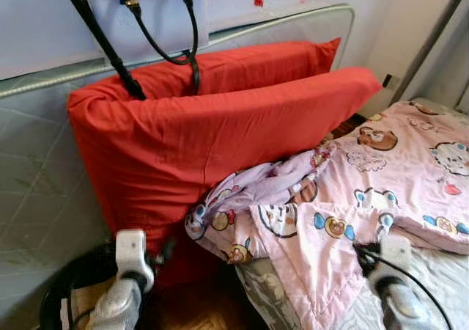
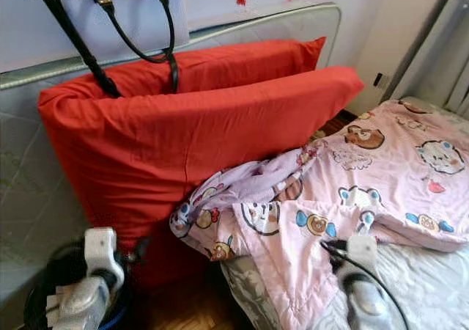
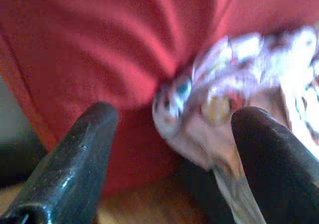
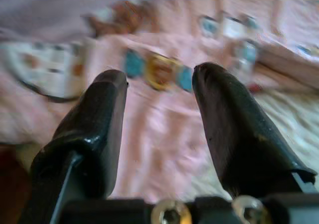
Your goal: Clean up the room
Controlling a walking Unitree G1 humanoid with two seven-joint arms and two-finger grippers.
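Here, pink quilt [image 1: 381, 191] bunched against a folded red mattress [image 1: 220, 132].

no legible text, labels, brands or numbers on anything

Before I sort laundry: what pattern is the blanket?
Pink blanket with cartoon animals, clearest in the left eye view.

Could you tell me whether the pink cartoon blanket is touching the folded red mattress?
Touching. In the left eye view, the bunched end of the pink blanket lies pressed against the front half of the folded red mattress, overlapping its lower edge with no gap.
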